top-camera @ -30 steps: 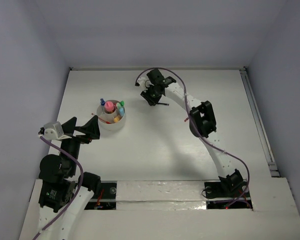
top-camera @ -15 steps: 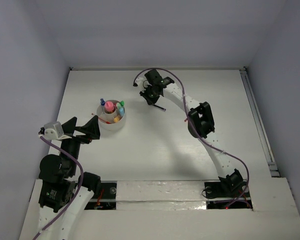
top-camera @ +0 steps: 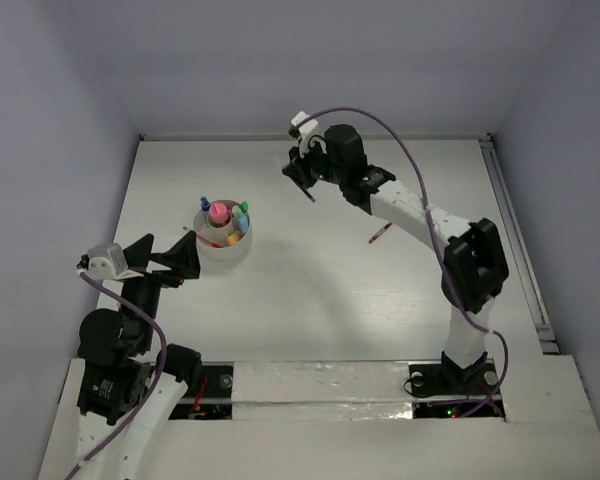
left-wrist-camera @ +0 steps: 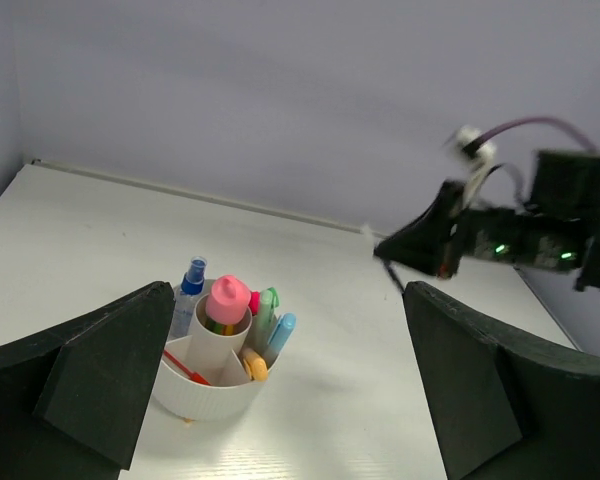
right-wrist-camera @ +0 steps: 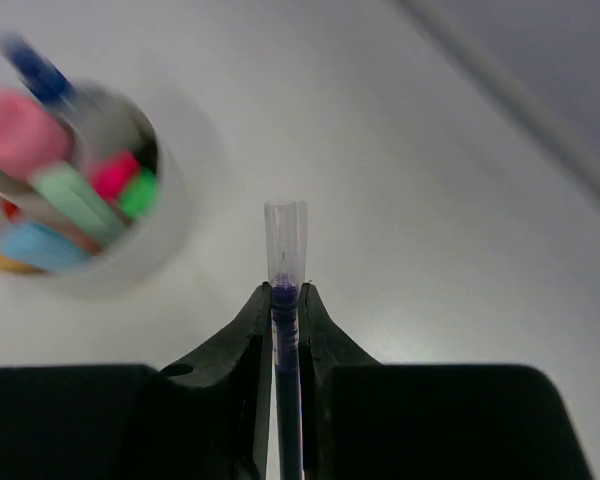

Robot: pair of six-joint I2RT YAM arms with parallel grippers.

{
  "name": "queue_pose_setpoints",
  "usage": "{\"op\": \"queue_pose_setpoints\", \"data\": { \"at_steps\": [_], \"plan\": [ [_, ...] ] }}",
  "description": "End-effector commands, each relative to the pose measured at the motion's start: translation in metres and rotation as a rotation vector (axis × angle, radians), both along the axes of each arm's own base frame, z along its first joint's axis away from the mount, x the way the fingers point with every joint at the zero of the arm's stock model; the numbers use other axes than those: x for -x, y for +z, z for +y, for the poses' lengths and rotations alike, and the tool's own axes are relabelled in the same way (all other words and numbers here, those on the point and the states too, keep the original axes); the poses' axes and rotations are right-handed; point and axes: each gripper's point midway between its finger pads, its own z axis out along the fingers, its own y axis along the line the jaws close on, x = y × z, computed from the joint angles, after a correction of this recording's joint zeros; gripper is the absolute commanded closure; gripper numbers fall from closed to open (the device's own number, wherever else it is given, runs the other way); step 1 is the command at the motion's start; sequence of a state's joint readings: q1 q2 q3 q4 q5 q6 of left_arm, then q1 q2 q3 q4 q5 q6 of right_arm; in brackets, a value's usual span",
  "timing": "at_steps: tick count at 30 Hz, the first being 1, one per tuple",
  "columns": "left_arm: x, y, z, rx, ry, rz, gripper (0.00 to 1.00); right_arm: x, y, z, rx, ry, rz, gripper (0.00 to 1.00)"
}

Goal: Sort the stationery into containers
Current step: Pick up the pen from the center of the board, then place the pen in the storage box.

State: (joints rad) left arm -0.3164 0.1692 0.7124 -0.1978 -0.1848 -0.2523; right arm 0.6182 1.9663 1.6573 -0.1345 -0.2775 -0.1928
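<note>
Pinches a thin dark pen (right-wrist-camera: pixel 284 330) between the fingers of the right pincer (right-wrist-camera: pixel 285 292), pressed together on the barrel. Shows the clear cap end of that pen projecting past the fingertips. Holds the pen clear of the table (top-camera: pixel 310 300), above the far middle of the surface, to the right of the white cup (top-camera: pixel 223 256) and apart from it. Reaches there with the right arm (top-camera: pixel 420 215) stretched from its base at the near right.

Presents the left pincer (top-camera: pixel 162 256) spread wide, with nothing between its fingers (left-wrist-camera: pixel 100 370). Hangs just near and left of the cup, aimed at it, not touching it.

Stands upright on the left half of the table, as regards the cup. Houses a pink marker (left-wrist-camera: pixel 227 298) in the central tube. Houses in the outer ring:
- a blue-white marker (left-wrist-camera: pixel 192 280) at the far left;
- a green marker (left-wrist-camera: pixel 268 300) at the far right;
- a light-blue item (left-wrist-camera: pixel 282 328) just beside the green marker, on the right;
- an orange marker (left-wrist-camera: pixel 253 364) at the near right;
- a thin red pen (left-wrist-camera: pixel 180 366) leaning in the near-left compartment.

Appears blurred in the right wrist view, as regards the cup and its contents.

Leaves a second red pen (top-camera: pixel 379 234) lying flat on the table, right of centre, well apart from the cup and just beside the right arm in the top view.
</note>
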Motion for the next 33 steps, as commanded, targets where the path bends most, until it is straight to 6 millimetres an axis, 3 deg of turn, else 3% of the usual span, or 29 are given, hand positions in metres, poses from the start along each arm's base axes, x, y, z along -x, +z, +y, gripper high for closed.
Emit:
{"op": "queue_pose_setpoints", "data": {
  "at_steps": [1,3,4,6,7,9,10,12,13,14,15,19,23,33],
  "plan": [
    [-0.001,0.012,0.001,0.025,0.008,-0.044,0.01,0.046,0.145,0.059,-0.429,0.183,-0.250,1.00],
    [-0.002,0.011,0.004,0.027,0.023,-0.042,0.01,0.078,0.167,0.080,-0.557,0.305,-0.249,1.00],
    [-0.002,0.012,0.005,0.029,0.027,-0.043,0.01,0.119,0.176,0.120,-0.683,0.445,-0.216,1.00],
    [-0.002,0.012,0.005,0.028,0.029,-0.040,0.01,0.130,0.192,0.127,-0.734,0.508,-0.245,1.00],
    [-0.002,0.011,0.006,0.028,0.032,-0.039,0.01,0.131,0.177,0.139,-0.738,0.535,-0.213,1.00],
    [-0.002,0.011,0.006,0.028,0.033,-0.037,0.01,0.150,0.177,0.157,-0.766,0.626,-0.186,1.00],
    [-0.002,0.011,0.005,0.027,0.032,-0.037,0.01,0.155,0.188,0.164,-0.779,0.656,-0.207,1.00],
    [-0.002,0.011,0.005,0.026,0.029,-0.039,0.01,0.157,0.168,0.181,-0.744,0.682,-0.187,1.00],
    [-0.003,0.011,0.004,0.025,0.028,-0.038,0.01,0.163,0.176,0.187,-0.751,0.708,-0.203,1.00],
    [-0.003,0.011,0.004,0.024,0.025,-0.036,0.01,0.159,0.160,0.194,-0.732,0.713,-0.178,1.00],
    [-0.003,0.011,0.004,0.023,0.025,-0.038,0.01,0.167,0.153,0.201,-0.716,0.747,-0.152,1.00],
    [-0.003,0.011,0.003,0.021,0.019,-0.040,0.01,0.163,0.126,0.218,-0.669,0.764,-0.114,1.00],
    [-0.004,0.011,0.002,0.019,0.015,-0.039,0.01,0.161,0.098,0.232,-0.617,0.782,-0.083,1.00],
    [-0.006,0.009,0.000,0.013,0.008,-0.030,0.01,0.147,0.065,0.248,-0.546,0.786,-0.086,1.00]
  ]
}}
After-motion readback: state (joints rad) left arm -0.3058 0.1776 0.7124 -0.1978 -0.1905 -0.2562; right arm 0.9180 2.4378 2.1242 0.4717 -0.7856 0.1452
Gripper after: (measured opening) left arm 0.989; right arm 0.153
